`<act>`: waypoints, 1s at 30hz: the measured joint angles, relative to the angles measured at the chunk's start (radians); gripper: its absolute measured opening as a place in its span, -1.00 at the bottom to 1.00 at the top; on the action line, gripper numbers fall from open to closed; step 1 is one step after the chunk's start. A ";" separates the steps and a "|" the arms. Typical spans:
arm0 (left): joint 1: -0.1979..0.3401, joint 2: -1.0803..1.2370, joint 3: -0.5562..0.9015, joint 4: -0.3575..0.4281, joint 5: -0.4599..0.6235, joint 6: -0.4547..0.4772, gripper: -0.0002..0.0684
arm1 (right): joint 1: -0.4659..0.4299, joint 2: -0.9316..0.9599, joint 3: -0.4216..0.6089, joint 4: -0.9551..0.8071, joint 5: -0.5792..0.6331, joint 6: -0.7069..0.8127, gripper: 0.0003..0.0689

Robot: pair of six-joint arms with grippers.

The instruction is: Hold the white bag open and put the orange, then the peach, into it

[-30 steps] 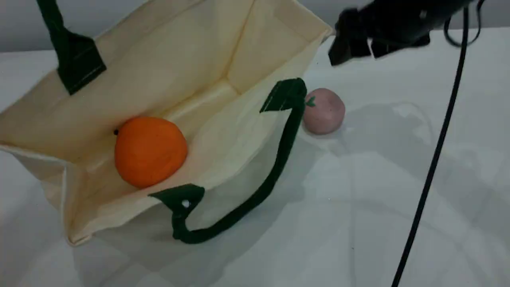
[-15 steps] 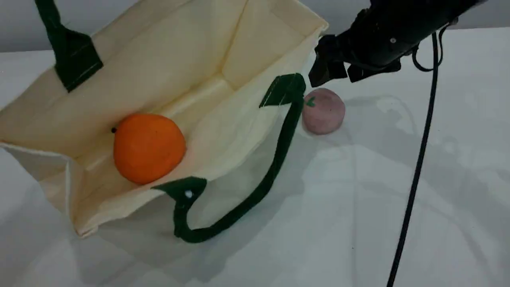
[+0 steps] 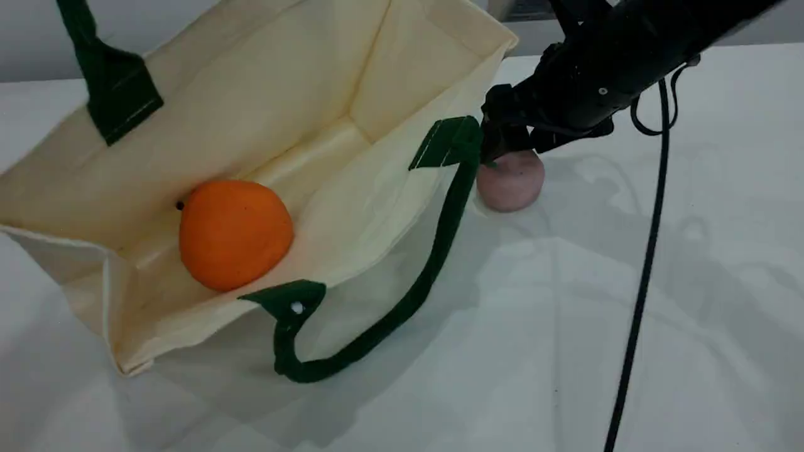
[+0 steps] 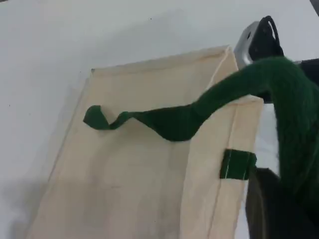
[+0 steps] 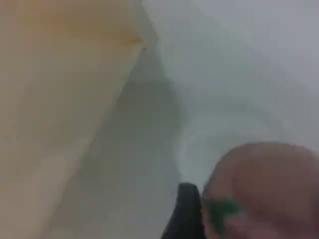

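The white bag lies on its side with its mouth held open, and the orange rests inside it. My left gripper is shut on the upper green handle, which rises out of the scene view at the top left. Just right of the bag's lower handle tab, the pink peach sits on the table. My right gripper hangs open right over the top of the peach, one fingertip beside the fruit.
The lower green handle loops out onto the white table in front of the bag. A black cable hangs from the right arm down across the table's right side.
The right gripper has come down and to the left, from just right of the bag's far corner to just over the peach. The bag, orange and peach have stayed nearly still.
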 joint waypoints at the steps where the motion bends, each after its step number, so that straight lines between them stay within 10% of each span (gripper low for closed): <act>1: 0.000 0.000 0.000 0.000 0.000 -0.007 -0.80 | 0.000 0.000 0.000 0.000 -0.012 -0.001 0.65; 18: 0.000 0.000 0.000 -0.004 0.015 -0.051 -0.80 | 0.003 0.089 -0.001 0.026 -0.017 -0.013 0.64; 24: 0.000 0.000 0.000 -0.004 0.016 -0.051 -0.80 | 0.002 0.089 0.000 0.026 -0.013 -0.016 0.11; 30: 0.000 0.000 0.000 -0.005 0.015 -0.051 -0.80 | -0.027 0.056 0.013 -0.004 -0.012 -0.015 0.08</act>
